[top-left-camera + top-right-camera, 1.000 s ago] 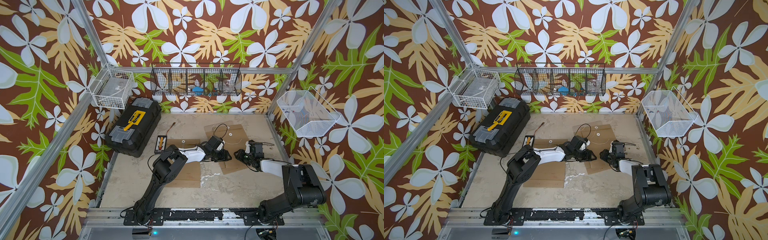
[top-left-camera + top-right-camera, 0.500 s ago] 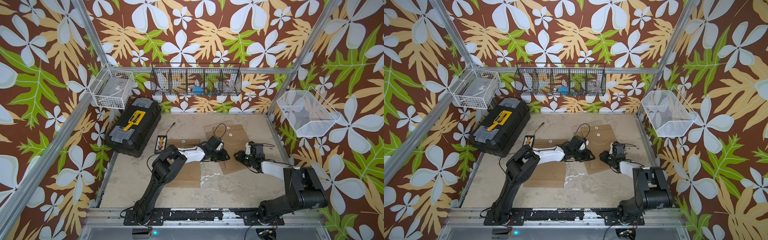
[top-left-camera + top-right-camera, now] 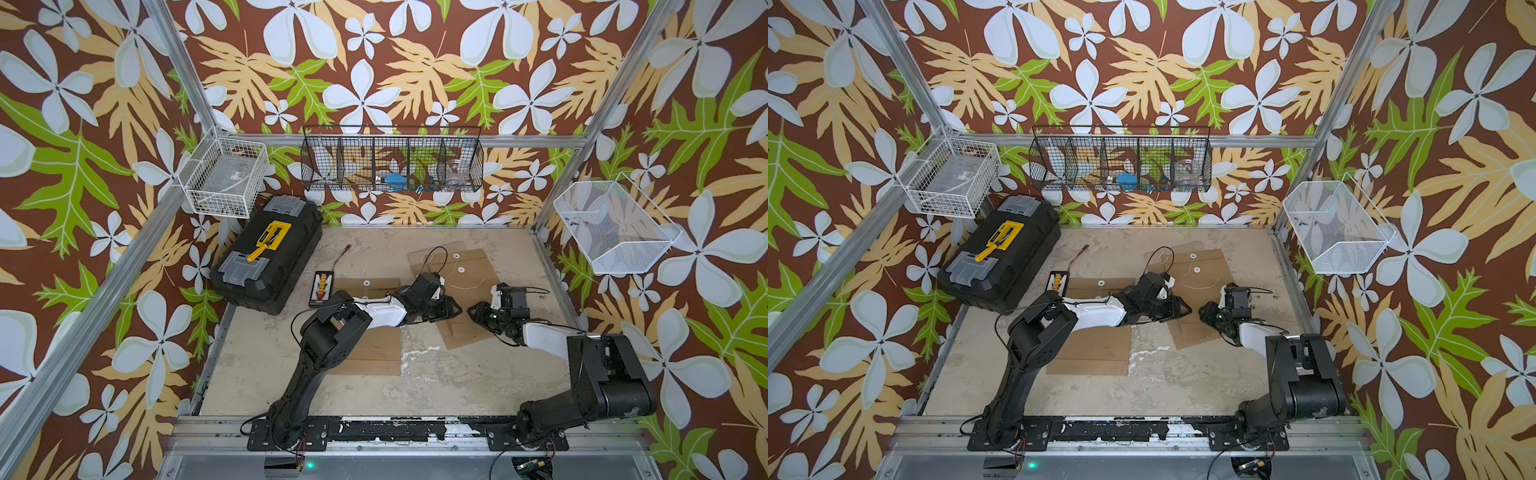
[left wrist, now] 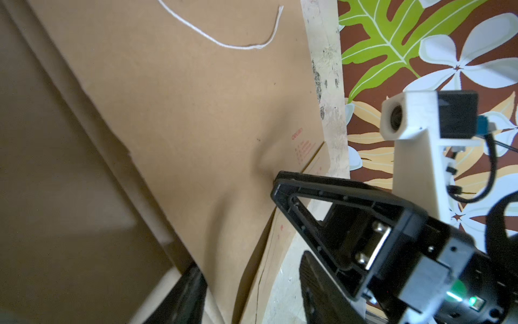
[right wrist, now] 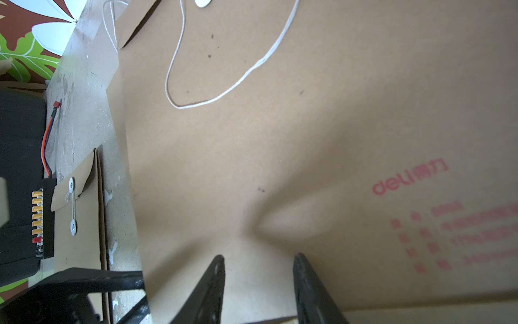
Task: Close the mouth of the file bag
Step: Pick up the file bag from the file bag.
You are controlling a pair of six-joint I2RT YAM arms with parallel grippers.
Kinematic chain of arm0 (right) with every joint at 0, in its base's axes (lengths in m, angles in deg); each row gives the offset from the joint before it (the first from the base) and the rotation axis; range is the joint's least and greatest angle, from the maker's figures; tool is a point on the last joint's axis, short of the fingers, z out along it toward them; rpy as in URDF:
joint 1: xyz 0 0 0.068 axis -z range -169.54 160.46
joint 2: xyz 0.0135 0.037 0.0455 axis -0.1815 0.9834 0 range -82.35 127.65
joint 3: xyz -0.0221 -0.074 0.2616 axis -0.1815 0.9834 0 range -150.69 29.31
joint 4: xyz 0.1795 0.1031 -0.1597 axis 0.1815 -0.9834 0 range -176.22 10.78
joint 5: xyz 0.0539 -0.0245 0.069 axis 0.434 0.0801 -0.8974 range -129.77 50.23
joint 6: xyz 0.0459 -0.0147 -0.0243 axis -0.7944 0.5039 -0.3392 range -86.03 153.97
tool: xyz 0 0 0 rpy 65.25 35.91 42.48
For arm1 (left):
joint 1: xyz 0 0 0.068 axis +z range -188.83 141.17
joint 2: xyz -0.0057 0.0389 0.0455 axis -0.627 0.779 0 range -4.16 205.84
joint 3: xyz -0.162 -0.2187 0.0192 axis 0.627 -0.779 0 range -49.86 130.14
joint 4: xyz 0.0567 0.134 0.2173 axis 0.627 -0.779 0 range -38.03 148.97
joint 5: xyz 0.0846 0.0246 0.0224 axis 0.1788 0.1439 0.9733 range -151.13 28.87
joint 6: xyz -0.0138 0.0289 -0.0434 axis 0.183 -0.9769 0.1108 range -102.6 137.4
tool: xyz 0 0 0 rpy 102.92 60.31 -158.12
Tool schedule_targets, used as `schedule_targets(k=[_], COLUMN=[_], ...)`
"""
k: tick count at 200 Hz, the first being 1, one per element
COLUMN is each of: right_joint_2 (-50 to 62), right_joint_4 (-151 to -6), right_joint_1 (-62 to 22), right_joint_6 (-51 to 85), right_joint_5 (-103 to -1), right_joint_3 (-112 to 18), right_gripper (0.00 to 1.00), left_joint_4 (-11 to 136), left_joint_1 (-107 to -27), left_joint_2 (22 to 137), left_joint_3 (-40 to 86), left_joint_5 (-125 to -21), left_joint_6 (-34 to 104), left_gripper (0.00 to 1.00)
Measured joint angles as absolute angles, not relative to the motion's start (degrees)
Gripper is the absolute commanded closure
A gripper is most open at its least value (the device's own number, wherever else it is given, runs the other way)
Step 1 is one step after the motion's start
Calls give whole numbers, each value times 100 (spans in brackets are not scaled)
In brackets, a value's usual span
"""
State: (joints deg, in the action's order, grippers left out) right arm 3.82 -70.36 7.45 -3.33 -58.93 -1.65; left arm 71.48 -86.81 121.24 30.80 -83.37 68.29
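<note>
The tabletop [image 3: 465, 386] is scuffed beige, boxed in by flower-papered walls and aluminium posts. The bag [image 3: 476, 262] lies right of centre, toward the back. Its string [image 3: 469, 287] lies loose across the paper near two white discs [image 3: 456, 256].

Both my arms reach low from the front rail and meet over the bag's near half. My left gripper [image 3: 452, 309] sits at the bag's left edge. The left wrist view shows both fingers standing apart, so those jaws grip nothing. My right gripper [image 3: 474, 311] faces it, just beside. Its jaws stand apart with the fingertips [image 5: 217, 269] down on the bag [image 5: 280, 140], and the paper puckers just ahead of them.

A second bag [image 3: 374, 353] lies left of centre, partly under my left forearm, with its string tied between its discs. A connector board [image 3: 322, 286] with a red-black lead lies at that bag's far corner. A black toolbox [image 3: 270, 257] stands at the rear left. A black basket [image 3: 390, 166] hangs on the back wall, and white baskets [image 3: 226, 178] [image 3: 615, 228] hang at either side.
</note>
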Motion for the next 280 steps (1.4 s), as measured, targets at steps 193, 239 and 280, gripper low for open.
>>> schedule_targets(k=[193, 239, 280], right_joint_2=[-2031, -2428, -2595], right_joint_4=[-8920, -8353, -7562], right_joint_1=[738, 738, 738], right_joint_6=[-307, -60, 23], right_joint_5=[-6424, -6557, -6925], right_joint_3=[-2304, -2014, -1493], right_gripper=[47, 36, 30], left_joint_4=[6514, 6014, 5629], left_joint_1=[-8000, -7464, -7226], left_joint_2=[8848, 7447, 6785], left_joint_3=[1749, 1417, 1373], left_joint_5=[-8661, -8755, -9286], left_joint_6=[3826, 2493, 1708], left_gripper=[100, 100, 100])
